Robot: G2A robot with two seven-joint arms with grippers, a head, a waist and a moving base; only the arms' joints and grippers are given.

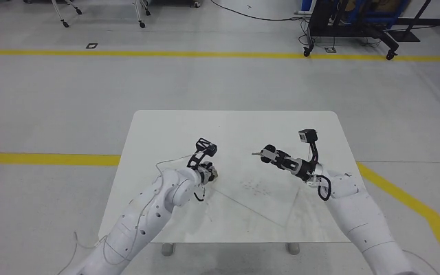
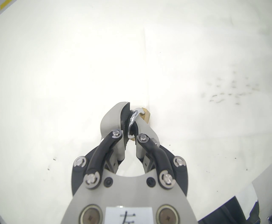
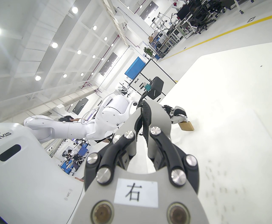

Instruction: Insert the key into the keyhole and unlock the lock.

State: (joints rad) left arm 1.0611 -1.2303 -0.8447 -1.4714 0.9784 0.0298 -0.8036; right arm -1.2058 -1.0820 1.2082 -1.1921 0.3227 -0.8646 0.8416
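At centre-left of the top view, the left pincer (image 1: 207, 172) is clamping the brass lock (image 2: 146, 116) by its shackle (image 2: 132, 122), low over the counter (image 1: 234, 127). Right of centre, the right pincer (image 1: 263, 152) is pinching shut on what looks like the key (image 1: 254, 152): small, stiff, slippery metal, probably best gripped by its flat head.

Pretty sure this is a big robotics lab in an industrial hall, not anyone's home. Way out beyond the right gripper (image 3: 142, 108) there's a high white ceiling with rows of round lights (image 3: 54, 44), a blue cabinet (image 3: 135, 67), and benches with black office chairs (image 3: 199, 14). The floor's pale and glossy with yellow lines (image 1: 206, 53). Wheeled racks (image 1: 350, 33) are parked well past the white table (image 1: 234, 127) under the gripper.
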